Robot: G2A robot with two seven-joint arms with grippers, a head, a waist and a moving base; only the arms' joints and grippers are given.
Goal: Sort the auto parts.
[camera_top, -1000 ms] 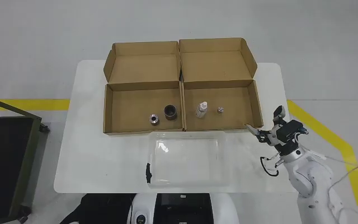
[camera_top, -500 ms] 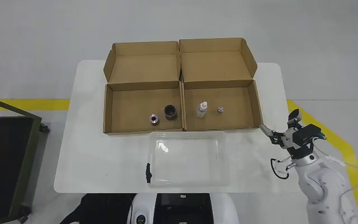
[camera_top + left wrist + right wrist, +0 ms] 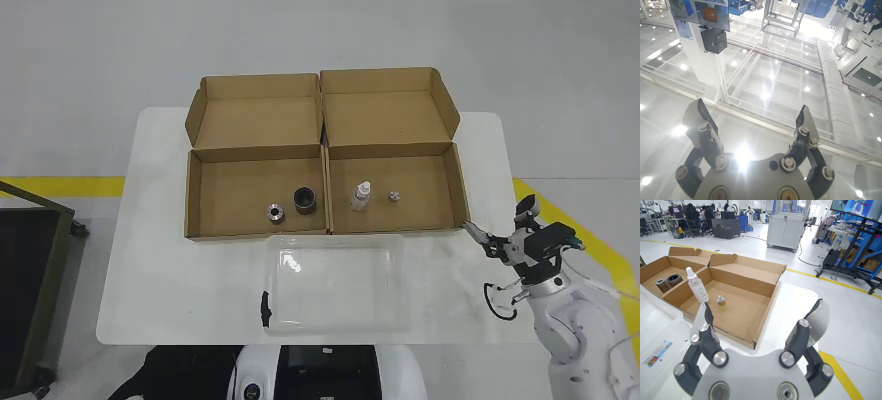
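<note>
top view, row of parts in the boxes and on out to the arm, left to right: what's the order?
metal cylinder → black ring → spray bottle → small knobbed part → right gripper, open, past the right box's edge.

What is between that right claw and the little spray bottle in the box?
The open right gripper sits outside the right cardboard box. That box's side wall lies between it and the spray bottle, and a small metal part stands beside the bottle, near that path.
</note>
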